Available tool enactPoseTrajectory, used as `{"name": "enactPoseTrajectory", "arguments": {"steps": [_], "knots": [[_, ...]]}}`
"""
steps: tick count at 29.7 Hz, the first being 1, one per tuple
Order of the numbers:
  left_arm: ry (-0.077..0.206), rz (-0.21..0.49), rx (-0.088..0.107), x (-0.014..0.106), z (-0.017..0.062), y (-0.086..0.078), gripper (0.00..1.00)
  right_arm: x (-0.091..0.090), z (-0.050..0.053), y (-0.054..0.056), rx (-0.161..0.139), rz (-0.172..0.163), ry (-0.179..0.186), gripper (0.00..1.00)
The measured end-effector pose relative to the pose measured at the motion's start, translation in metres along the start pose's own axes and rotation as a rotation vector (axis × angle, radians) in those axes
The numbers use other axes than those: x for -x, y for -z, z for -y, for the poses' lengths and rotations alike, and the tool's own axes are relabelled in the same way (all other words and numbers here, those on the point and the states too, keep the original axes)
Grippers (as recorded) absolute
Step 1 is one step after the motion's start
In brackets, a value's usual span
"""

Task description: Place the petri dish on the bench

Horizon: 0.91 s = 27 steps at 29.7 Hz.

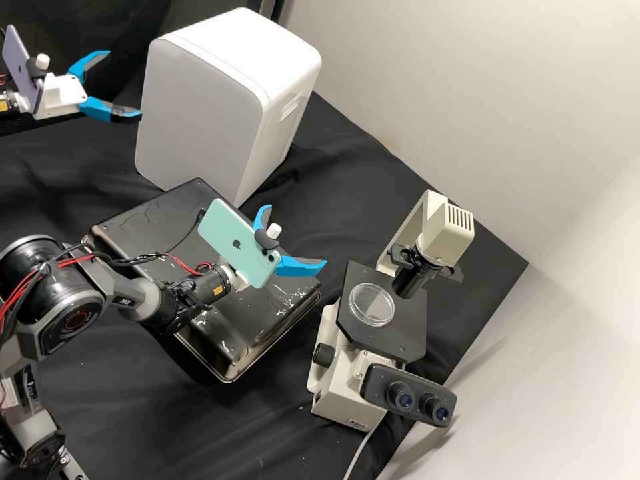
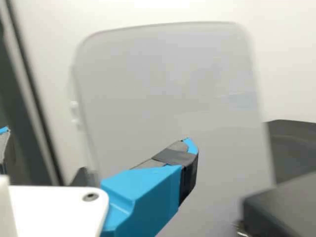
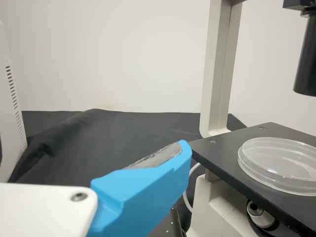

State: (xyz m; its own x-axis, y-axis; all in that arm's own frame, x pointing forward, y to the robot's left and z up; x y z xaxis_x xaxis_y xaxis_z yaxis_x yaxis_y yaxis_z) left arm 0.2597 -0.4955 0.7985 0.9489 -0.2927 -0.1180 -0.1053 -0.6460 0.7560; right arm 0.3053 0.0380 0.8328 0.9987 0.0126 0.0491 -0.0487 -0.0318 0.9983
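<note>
Dish point(image 1: 372, 304) on microscope stage point(image 1: 395, 337) (untouched)

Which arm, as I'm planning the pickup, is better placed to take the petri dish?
The right arm: its open jaws sit just beside the microscope stage holding the petri dish; the left arm is far off by the white box.

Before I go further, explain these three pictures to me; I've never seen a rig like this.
Two dark grey robot arms stand at a black cloth-covered bench. The high picture looks down from a fixed camera; the other two come from cameras on each arm's wrist. The right arm's blue-fingered end effector hangs open beside the beige microscope, facing the clear round petri dish on its black stage. The left end effector, also open, faces the white box. A dark metal tray lies under the right arm. Nothing is held.
</note>
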Motion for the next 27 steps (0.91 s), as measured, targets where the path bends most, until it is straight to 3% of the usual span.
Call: {"name": "enactPoseTrajectory", "arguments": {"steps": [5, 7, 10, 13, 19, 27], "knots": [[-0.003, 0.085, -0.014, 0.014, 0.0077, -0.012, 1.0, 0.0, 0.0, 0.0, 0.0, 0.0, 0.0, 1.0], [0.01, 0.11, -0.016, 0.019, 0.0112, -0.016, 1.0, 0.0, 0.0, 0.0, 0.0, 0.0, 0.0, 1.0], [0.03, 0.144, 0.01, 0.028, 0.0146, -0.024, 1.0, 0.0, 0.0, 0.0, 0.0, 0.0, 0.0, 1.0], [0.039, 0.168, 0.021, 0.035, 0.0162, -0.029, 1.0, 0.0, 0.0, 0.0, 0.0, 0.0, 0.0, 1.0], [0.066, 0.223, 0.017, 0.046, 0.0208, -0.038, 1.0, 0.0, 0.0, 0.0, 0.0, 0.0, 0.0, 1.0], [0.07, 0.302, -0.004, 0.058, 0.0207, -0.048, 1.0, 0.0, 0.0, 0.0, 0.0, 0.0, 0.0, 1.0]]}}
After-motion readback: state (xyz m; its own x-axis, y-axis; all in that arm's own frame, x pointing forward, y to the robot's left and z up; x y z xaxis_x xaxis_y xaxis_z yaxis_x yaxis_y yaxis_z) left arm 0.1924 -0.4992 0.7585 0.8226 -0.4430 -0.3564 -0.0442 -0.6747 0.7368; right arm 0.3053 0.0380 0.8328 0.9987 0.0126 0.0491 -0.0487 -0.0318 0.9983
